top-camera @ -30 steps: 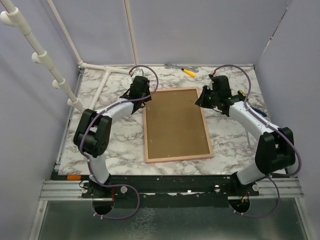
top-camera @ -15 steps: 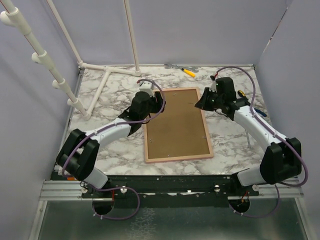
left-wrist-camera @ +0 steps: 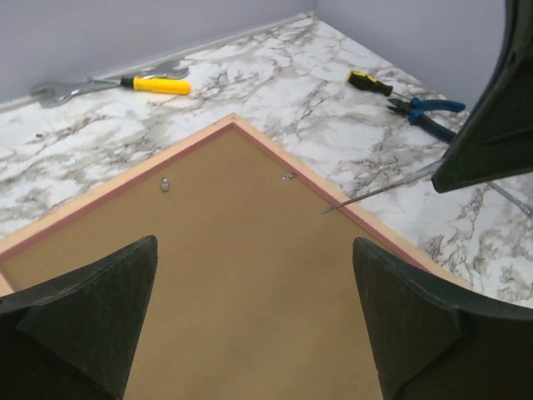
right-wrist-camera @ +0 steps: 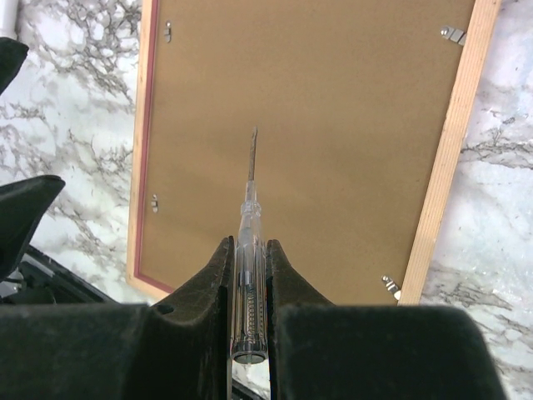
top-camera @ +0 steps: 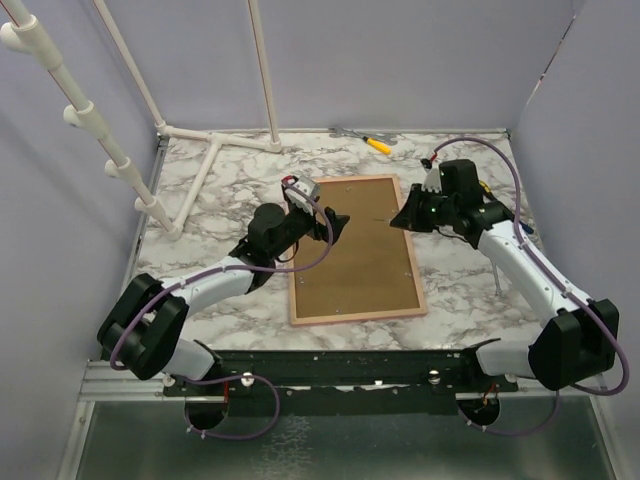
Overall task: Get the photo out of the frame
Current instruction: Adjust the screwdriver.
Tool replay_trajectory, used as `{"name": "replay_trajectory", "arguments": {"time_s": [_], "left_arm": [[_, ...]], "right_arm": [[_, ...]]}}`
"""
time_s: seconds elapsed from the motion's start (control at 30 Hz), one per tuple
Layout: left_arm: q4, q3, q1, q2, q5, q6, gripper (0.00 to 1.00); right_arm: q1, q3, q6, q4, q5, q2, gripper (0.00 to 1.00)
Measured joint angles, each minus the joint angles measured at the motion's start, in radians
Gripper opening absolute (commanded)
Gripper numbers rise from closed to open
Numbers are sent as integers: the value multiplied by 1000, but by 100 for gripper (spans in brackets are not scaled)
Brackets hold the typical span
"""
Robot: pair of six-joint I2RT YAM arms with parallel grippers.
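Top external: frame (top-camera: 352, 262) runs near-to-far.

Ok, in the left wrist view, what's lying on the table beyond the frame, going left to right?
Wrench → yellow-handled tool → black-and-yellow screwdriver → blue-handled pliers.

- Frame (top-camera: 352, 248): lies flat on the marble surface (top-camera: 230, 190), back side up, long axis running away from me.
- Brown fibreboard back, thin pink border, small metal tabs (right-wrist-camera: 453, 34) along the edges.
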Motion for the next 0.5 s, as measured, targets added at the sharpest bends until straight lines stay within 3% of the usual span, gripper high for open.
{"name": "replay_trajectory", "arguments": {"time_s": [0.27,0.5], "left_arm": [[103,-40,-98,8,101,302,99],[111,-19,-156,69,179,508,88]], "right_arm": [[0,0,-15,-40,-45,-31,1],[0,-4,-19,-61,-107,-40,1]]}}
